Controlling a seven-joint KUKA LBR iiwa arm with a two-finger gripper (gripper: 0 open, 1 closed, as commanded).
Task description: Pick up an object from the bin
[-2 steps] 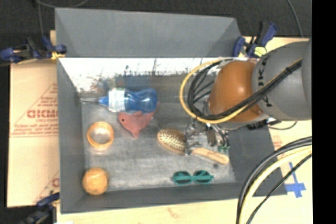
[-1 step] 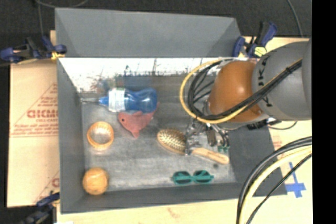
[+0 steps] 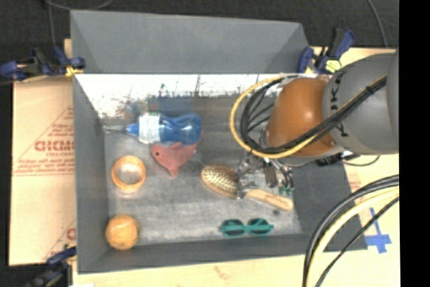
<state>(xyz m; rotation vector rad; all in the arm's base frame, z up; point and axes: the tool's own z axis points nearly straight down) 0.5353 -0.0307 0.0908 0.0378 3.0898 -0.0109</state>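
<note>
My gripper (image 3: 263,177) is low in the right half of the bin, under the arm's wrist. It sits right over the neck of a wooden hairbrush (image 3: 222,181), whose oval bristle head points left. The brush's pale handle runs out to the lower right beneath the gripper. Just in front of the brush, near the bin's front wall, lies a small green pair of toy glasses (image 3: 246,228).
A blue bottle with a white label (image 3: 168,128) lies toward the back left, with a red fish-shaped piece (image 3: 173,156) in front of it. An orange see-through ring (image 3: 128,173) and an orange ball (image 3: 121,232) sit along the left wall. The arm and its cables cover the bin's right side.
</note>
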